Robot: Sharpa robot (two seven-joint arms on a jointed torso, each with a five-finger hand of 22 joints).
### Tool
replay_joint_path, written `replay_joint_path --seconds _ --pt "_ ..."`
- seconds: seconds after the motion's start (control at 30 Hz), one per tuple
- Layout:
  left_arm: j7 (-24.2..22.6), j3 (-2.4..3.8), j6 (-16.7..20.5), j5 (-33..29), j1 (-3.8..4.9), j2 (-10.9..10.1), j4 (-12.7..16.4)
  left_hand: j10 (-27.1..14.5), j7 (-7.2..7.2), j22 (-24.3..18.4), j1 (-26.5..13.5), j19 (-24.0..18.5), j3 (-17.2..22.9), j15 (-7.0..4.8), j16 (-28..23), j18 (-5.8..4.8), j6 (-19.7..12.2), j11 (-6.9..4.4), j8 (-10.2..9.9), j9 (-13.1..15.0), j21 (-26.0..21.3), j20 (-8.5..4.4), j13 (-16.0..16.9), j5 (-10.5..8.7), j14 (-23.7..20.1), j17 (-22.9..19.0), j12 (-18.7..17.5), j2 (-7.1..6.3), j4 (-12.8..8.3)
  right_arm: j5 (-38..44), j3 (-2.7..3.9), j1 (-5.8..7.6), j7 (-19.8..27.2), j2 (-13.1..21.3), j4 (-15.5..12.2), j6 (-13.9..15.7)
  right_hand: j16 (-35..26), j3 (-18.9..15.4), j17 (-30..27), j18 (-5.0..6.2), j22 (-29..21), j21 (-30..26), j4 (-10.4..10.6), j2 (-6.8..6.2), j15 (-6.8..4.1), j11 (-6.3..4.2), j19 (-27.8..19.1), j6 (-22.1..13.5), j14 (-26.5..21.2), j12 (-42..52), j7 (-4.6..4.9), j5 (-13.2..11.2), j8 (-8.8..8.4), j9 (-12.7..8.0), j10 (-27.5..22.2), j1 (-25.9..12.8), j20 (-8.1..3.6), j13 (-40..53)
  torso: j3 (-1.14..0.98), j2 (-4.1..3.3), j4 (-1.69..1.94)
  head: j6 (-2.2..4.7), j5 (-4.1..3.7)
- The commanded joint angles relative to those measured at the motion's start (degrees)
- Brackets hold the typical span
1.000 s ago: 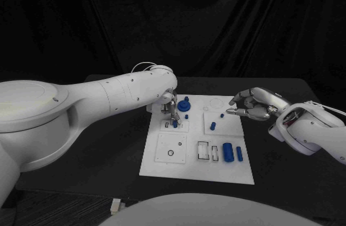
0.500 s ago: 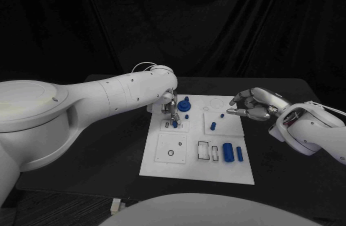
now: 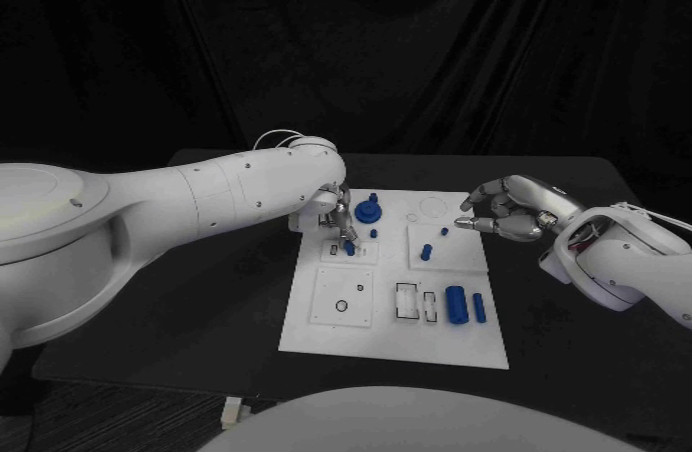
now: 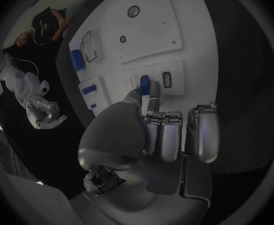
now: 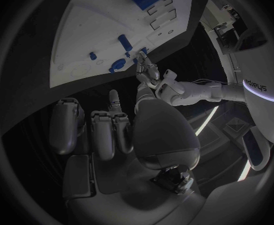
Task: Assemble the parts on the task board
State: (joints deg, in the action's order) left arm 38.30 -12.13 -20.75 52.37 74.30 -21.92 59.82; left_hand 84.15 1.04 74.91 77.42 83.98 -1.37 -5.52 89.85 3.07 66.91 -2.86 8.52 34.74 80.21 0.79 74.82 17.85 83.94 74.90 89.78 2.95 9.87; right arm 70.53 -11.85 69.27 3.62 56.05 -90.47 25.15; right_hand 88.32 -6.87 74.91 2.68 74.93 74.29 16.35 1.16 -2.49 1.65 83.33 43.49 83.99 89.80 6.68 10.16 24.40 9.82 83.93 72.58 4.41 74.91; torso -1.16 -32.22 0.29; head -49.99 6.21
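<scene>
We begin at the fingertips of the left hand (image 3: 335, 210), in the middle left of the head view: its thumb and a finger pinch a small blue part (image 4: 145, 85) at a rectangular slot on the task board (image 3: 375, 322), while the remaining fingers (image 4: 199, 135) lie pressed side by side, curled clear of the board. The right hand (image 3: 505, 209), at the middle right of the frame, hovers just off the board's right edge with its fingers curled inward on nothing (we see no part in it). Other blue parts remain on the board: a round knobbed piece (image 3: 371, 212) near the upper centre and a cylinder (image 3: 456, 304) with a thinner peg beside it at the lower right. We judge the main risk to be a tilted insertion: if the pinched part enters its slot off-axis, it may jam or slip from the pinch. The board lies on a black table (image 3: 216, 302) against dark drapery.
</scene>
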Motion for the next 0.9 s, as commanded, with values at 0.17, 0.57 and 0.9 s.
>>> replay_joint_path --seconds 0.17,0.57,0.9 --pt "-1.6 -0.01 11.2 0.1 -0.11 -3.5 5.3 5.9 -0.16 11.6 -0.5 1.7 5.6 -0.40 0.2 -0.69 -0.5 -0.36 0.3 0.2 -0.4 -0.22 15.2 0.07 6.1 15.1 0.2 -1.18 -4.2 0.1 0.04 -0.25 -0.9 0.2 0.1 0.4 -0.2 -0.1 13.0 1.08 10.1 -0.5 -0.1 0.23 0.57 0.37 -0.2 0.4 5.3 0.2 -0.03 0.4 0.18 -0.1 6.1 0.4 -0.15 15.1 -0.01 0.03 0.04 -0.01 -0.15" --pt "-2.1 -0.03 19.2 3.6 -0.07 -9.7 14.5 5.9 -0.12 11.5 -2.1 1.5 7.0 -0.36 0.2 -0.60 -0.5 -0.32 0.6 0.5 -0.9 -0.18 15.2 -0.16 6.1 15.1 0.2 -2.07 -3.4 0.1 0.04 -1.07 -0.7 0.3 0.3 0.7 -0.3 -0.1 12.8 1.15 10.0 -0.9 -0.1 0.18 0.60 0.39 -0.4 0.4 5.3 0.2 -0.01 0.4 0.17 -0.1 6.1 0.5 -0.13 15.1 -0.04 0.06 0.03 -0.01 -0.08" --pt "-2.6 -0.06 22.6 6.8 -0.24 -11.5 18.7 5.9 -0.09 11.4 -2.5 1.4 7.7 -0.34 0.2 -0.53 -0.7 -0.30 0.7 0.6 -1.3 -0.15 15.2 -0.25 6.1 15.1 0.2 -2.34 -3.0 0.1 0.04 -1.29 -0.4 0.4 0.1 1.2 -0.4 -0.1 12.7 1.17 9.9 -0.9 -0.1 0.15 0.62 0.41 -0.4 0.5 5.3 0.2 0.00 0.4 0.17 -0.1 6.1 0.6 -0.12 15.1 -0.09 0.17 -0.01 -0.01 -0.12"
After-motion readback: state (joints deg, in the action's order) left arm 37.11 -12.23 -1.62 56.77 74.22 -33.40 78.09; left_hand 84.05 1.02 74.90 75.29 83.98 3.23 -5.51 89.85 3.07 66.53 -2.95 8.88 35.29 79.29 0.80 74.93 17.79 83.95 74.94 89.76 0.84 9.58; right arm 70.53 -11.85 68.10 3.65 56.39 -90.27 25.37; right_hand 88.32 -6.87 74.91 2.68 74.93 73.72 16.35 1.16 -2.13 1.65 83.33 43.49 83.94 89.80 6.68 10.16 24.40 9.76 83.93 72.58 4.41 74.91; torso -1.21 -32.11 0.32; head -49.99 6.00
